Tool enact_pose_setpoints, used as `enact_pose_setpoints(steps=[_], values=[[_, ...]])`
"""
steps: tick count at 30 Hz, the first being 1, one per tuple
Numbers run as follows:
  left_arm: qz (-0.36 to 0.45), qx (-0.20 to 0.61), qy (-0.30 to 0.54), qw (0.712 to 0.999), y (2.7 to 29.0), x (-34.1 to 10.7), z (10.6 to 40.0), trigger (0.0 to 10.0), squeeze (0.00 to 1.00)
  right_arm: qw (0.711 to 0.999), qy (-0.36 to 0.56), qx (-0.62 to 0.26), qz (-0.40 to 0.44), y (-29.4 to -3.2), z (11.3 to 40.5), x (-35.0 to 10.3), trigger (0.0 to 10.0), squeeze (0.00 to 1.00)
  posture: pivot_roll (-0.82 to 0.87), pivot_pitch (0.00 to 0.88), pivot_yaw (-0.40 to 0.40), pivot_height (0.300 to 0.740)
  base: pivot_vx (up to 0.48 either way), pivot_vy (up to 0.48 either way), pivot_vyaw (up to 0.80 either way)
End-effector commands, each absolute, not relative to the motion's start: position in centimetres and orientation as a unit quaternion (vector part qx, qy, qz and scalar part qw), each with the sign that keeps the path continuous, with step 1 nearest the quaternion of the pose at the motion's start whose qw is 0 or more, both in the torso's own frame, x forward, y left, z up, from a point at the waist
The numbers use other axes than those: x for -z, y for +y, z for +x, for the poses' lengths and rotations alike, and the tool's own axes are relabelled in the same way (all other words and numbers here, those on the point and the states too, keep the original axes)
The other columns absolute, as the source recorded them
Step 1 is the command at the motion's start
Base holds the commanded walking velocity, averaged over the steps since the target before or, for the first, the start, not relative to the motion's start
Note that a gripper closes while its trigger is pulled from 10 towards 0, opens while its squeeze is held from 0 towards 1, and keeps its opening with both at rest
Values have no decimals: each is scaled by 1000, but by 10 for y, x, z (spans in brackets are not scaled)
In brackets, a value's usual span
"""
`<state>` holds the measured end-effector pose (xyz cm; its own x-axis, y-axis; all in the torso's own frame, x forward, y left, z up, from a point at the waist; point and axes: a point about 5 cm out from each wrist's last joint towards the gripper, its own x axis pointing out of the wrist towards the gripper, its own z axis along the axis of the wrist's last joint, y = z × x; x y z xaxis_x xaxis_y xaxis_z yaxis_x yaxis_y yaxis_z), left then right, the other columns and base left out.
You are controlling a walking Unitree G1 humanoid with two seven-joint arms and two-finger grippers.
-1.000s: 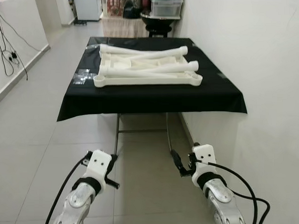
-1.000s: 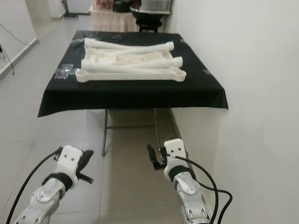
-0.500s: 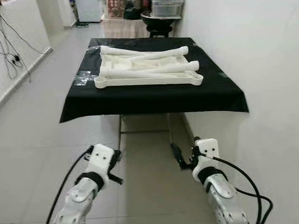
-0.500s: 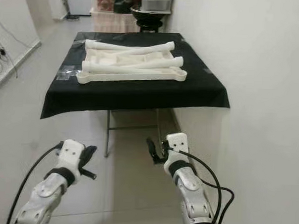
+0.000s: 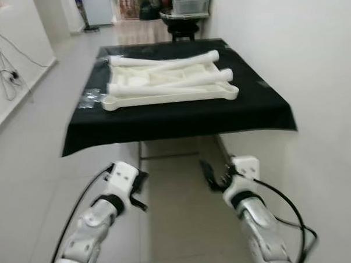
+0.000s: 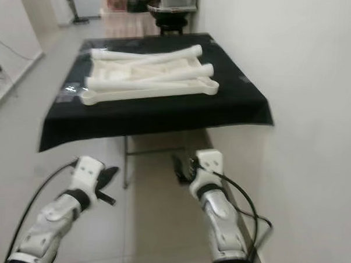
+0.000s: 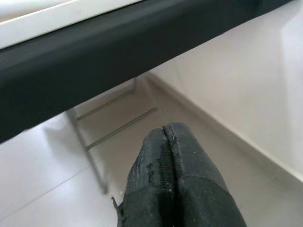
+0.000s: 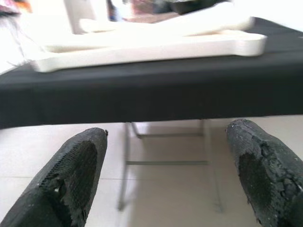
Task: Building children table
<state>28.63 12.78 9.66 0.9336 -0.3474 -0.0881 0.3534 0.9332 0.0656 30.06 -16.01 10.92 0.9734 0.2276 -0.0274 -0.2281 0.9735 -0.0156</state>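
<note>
Left eye view shows black table (image 5: 264, 109) nearer than before.

Table frame (image 5: 141, 153): you see little, the black cloth (image 5: 182, 114) hangs over most of it.
Small clear packet (image 5: 91, 98), left edge of the cloth: too blurred to identify.
Clutter (image 5: 169, 2) behind the table: cut off by the top edge.
</note>
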Motion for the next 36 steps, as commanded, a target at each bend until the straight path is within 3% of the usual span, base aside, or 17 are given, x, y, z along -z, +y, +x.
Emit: enact_pose_setpoints(steps=[1, 36], values=[[45, 175, 40, 983, 133, -97, 284, 10000, 0, 992, 12, -122, -11, -156, 303, -112, 10000, 0, -104, 0, 37, 740, 319, 0, 0], [47, 150, 12, 988, 131, -113, 295, 10000, 0, 993, 10, -114, 7, -163, 308, -117, 10000, 0, -106, 0, 33, 740, 320, 0, 0]])
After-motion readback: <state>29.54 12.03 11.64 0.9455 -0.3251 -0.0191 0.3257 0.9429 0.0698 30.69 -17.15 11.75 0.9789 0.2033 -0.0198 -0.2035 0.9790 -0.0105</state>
